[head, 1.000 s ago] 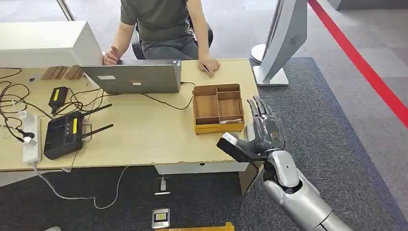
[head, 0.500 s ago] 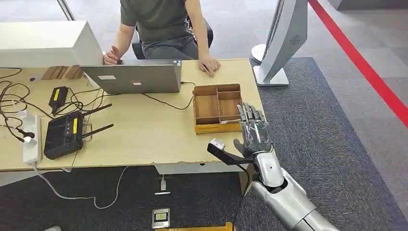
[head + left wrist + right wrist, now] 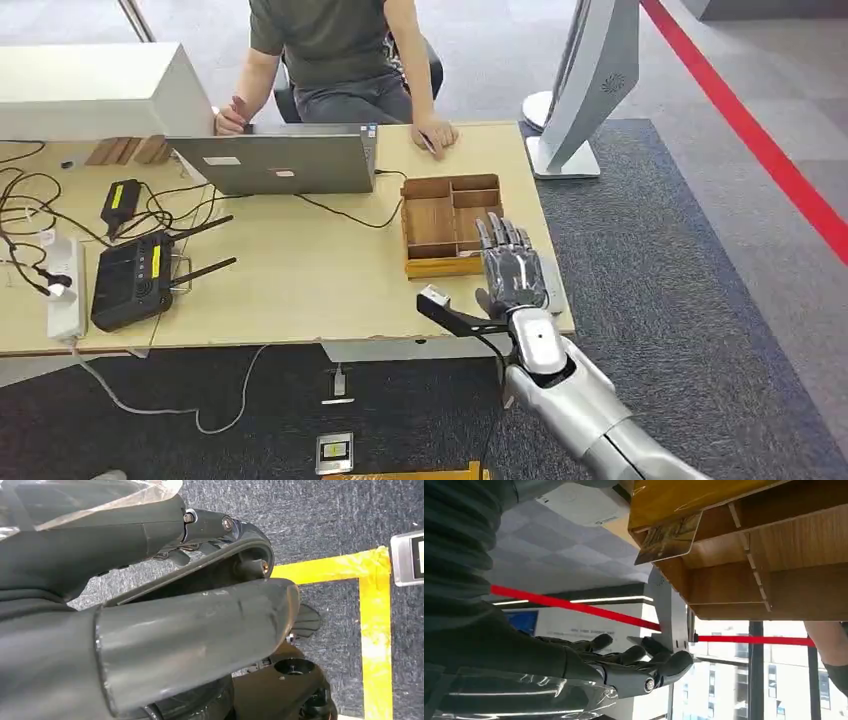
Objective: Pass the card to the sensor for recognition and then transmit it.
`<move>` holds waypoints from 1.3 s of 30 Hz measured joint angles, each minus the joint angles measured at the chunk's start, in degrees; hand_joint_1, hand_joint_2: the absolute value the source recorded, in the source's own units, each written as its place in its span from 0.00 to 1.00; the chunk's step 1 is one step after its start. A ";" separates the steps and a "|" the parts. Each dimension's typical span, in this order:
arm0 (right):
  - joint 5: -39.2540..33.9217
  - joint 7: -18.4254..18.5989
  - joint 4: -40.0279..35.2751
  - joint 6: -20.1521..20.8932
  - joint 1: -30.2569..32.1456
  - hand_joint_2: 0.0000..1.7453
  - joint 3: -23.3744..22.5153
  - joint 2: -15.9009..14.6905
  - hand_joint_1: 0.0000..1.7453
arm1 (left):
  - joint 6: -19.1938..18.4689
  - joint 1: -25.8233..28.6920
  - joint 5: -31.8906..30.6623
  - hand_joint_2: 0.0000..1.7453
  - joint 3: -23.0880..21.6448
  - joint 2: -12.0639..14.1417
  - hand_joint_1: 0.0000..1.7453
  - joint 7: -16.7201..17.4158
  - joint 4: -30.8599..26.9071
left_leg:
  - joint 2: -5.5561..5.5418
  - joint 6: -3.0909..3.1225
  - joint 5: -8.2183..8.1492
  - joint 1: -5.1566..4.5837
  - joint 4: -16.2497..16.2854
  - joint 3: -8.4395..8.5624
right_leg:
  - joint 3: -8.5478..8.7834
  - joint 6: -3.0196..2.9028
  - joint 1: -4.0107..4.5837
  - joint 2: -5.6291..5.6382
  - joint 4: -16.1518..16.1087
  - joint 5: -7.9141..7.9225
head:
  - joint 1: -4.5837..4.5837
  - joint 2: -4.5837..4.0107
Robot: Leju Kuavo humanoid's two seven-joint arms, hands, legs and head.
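Card (image 3: 667, 539) leans in the wooden tray's (image 3: 425, 192) near-right compartment, centre of the head frame, directly beyond the right hand (image 3: 512, 272), whose empty fingers are spread.

Open laptop (image 3: 280, 160) at the desk's 12 o'clock, person (image 3: 340, 55) seated behind it, black router (image 3: 135, 280) at 9 o'clock, white power strip (image 3: 62, 290) beside it, red floor stripe (image 3: 760, 130) at 2 o'clock.
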 joint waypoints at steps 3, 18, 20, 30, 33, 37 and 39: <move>0.29 0.00 1.05 0.00 -0.28 1.00 0.00 0.44 0.00 | 0.00 0.01 0.00 0.00 0.07 0.00 0.00 0.00 0.00 | -0.02 0.00 0.00 0.00 0.00 0.00 | 0.00 0.00 0.00 0.00 0.00 0.00 | 0.02 0.00; 1.81 -0.13 4.85 2.03 -3.67 1.00 -0.04 1.66 0.00 | -0.44 0.05 -0.02 0.00 0.61 0.00 0.00 0.70 0.00 | -0.01 0.00 0.00 0.00 0.00 0.00 | -0.01 -0.01 0.00 0.00 0.00 0.01 | 0.02 0.00; 1.68 -0.02 5.55 2.32 -4.16 1.00 -0.09 1.68 0.00 | -0.52 0.06 -0.09 0.00 0.61 0.00 0.00 0.68 0.00 | -0.01 0.00 0.00 0.00 0.00 0.00 | -0.01 -0.01 0.00 0.00 0.00 0.01 | 0.00 0.00; 0.92 0.22 10.71 3.21 -7.08 1.00 -0.94 1.42 0.00 | -1.16 0.06 -0.70 0.00 0.61 0.02 0.00 0.87 0.00 | -0.01 0.00 0.00 0.00 0.01 0.01 | -0.01 -0.01 0.00 0.00 0.00 0.01 | 0.02 0.00; 0.22 0.33 11.93 3.54 -7.35 1.00 -1.16 1.18 0.00 | -1.46 0.05 -0.92 0.00 0.61 0.02 0.00 0.87 0.00 | -0.01 0.00 0.00 0.00 0.01 0.01 | -0.01 -0.01 0.00 0.00 0.00 0.01 | 0.02 0.00; -0.90 -0.13 13.88 3.39 -7.73 1.00 -1.42 1.03 0.00 | -1.57 0.06 -1.01 0.00 0.61 0.04 0.00 0.90 0.02 | -0.01 0.00 0.00 -0.01 0.01 0.00 | -0.01 -0.01 0.00 0.00 0.00 0.01 | 0.02 0.00; -1.22 -0.44 14.57 3.21 -7.98 1.00 -1.42 1.03 0.00 | -1.57 0.06 -1.01 0.00 0.61 0.07 0.00 1.03 0.02 | -0.01 0.00 0.00 -0.01 0.00 0.00 | -0.01 -0.01 0.00 0.00 0.00 0.01 | 0.02 0.00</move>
